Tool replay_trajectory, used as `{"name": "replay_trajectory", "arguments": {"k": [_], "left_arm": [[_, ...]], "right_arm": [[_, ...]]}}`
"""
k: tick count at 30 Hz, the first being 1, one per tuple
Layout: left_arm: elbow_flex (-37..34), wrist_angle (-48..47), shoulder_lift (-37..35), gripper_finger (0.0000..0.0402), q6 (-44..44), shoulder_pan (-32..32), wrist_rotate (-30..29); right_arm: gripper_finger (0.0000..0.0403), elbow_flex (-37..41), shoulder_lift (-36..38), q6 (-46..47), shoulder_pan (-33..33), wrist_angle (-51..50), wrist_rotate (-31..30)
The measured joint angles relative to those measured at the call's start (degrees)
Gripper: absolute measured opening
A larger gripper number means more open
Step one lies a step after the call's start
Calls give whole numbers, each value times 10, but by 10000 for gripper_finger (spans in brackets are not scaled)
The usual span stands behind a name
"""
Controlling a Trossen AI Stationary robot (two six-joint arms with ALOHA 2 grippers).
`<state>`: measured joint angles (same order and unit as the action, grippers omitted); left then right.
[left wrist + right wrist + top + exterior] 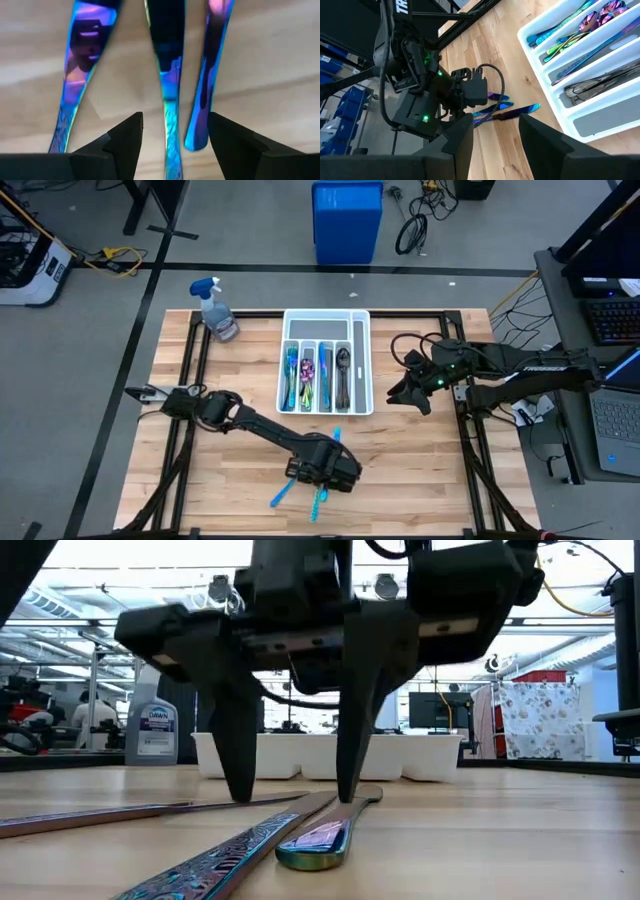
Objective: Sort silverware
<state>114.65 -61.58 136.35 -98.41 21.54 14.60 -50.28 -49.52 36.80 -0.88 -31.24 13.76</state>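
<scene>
Three iridescent blue pieces of silverware lie on the wooden table near its front edge, side by side in the left wrist view: a left one (pixel 80 65), a middle one (pixel 167 75) and a right one (pixel 207 85). My left gripper (pixel 172 137) points down over them, open. Its tips stand low at the tabletop (pixel 295 795), with the middle and right pieces between them. The white tray (pixel 326 328) at the table's far middle holds more sorted silverware (pixel 308 370). My right gripper (pixel 408 392) hangs open and empty above the table, right of the tray.
A spray bottle (pixel 218 310) stands at the far left of the table, left of the tray. Bare wood lies left and right of the loose pieces. Off the table are a blue bin (pixel 347 220) behind and a laptop (pixel 620 430) at the right.
</scene>
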Motion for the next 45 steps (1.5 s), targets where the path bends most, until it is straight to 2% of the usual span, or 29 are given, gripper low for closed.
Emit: {"name": "replay_trajectory", "arguments": {"k": [6, 13, 23, 33, 38, 45], "left_arm": [[0, 1, 6, 207, 18, 3, 23], [0, -41, 7, 207, 44, 27, 65], [8, -80, 7, 207, 48, 48, 94], [32, -51, 7, 207, 73, 48, 54], [30, -73, 7, 207, 49, 49, 29], [30, -58, 8, 207, 43, 46, -1]], "right_arm": [[141, 0, 0, -3, 0, 1, 0], [141, 0, 0, -13, 0, 2, 0], [141, 0, 0, -17, 0, 2, 0], [141, 0, 0, -19, 0, 2, 0], [141, 0, 0, -19, 0, 2, 0], [141, 0, 0, -19, 0, 2, 0]]}}
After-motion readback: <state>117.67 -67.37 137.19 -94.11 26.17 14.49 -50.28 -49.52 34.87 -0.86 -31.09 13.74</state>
